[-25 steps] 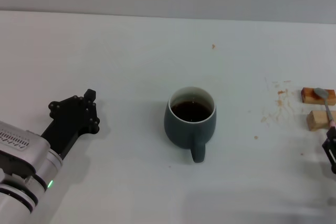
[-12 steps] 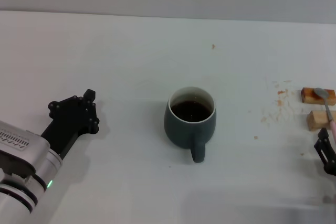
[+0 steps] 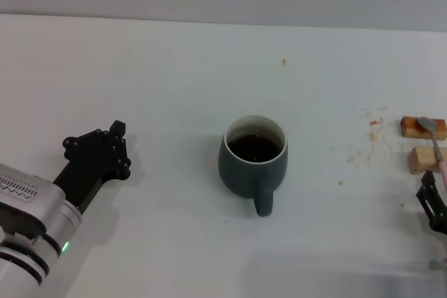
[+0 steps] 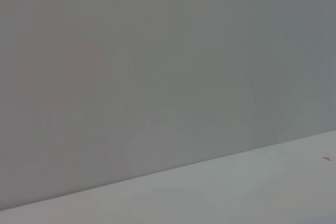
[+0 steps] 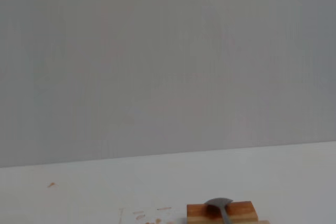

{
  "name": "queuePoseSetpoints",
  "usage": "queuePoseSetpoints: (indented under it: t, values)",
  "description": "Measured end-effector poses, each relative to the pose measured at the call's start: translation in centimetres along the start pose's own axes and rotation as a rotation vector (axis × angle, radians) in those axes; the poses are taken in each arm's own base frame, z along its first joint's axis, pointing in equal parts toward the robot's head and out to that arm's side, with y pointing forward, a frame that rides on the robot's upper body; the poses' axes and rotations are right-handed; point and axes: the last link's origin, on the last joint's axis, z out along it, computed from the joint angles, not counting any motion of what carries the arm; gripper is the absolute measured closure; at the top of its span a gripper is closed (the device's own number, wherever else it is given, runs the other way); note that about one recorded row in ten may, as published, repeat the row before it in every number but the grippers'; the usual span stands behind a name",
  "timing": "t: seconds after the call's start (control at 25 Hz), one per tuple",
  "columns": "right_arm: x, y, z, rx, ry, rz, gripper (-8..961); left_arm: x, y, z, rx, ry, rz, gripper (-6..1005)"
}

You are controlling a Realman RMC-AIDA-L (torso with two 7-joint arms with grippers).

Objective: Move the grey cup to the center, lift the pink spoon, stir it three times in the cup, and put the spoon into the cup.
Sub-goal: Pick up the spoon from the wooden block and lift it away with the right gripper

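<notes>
The grey cup [image 3: 255, 165] stands upright in the middle of the table with dark liquid inside, its handle turned toward me. The pink spoon [image 3: 438, 148] lies at the far right, its silver bowl resting on a wooden block; the bowl also shows in the right wrist view [image 5: 218, 203]. My right gripper [image 3: 433, 204] is at the right edge of the head view, just on my side of the spoon's handle end and partly cut off. My left gripper [image 3: 98, 148] is low over the table, well left of the cup and apart from it.
Two small tan wooden blocks [image 3: 422, 127] [image 3: 424, 160] sit under the spoon; one shows in the right wrist view [image 5: 220, 212]. Brown crumbs [image 3: 367, 146] are scattered left of the blocks. A grey wall runs behind the white table [image 3: 174, 68].
My right gripper has shifted a little left, uncovering more of the spoon's handle. My left gripper has stayed in place. The cup and spoon have not moved.
</notes>
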Motion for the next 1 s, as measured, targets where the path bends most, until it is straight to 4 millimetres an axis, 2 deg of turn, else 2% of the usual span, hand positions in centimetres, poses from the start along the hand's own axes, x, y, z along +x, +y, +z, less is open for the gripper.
queuePoseSetpoints:
  t: [1.0]
  values:
    - [0.21, -0.17, 0.20, -0.013, 0.013, 0.068, 212, 0.04, -0.01, 0.06, 0.000, 0.001, 0.000, 1001]
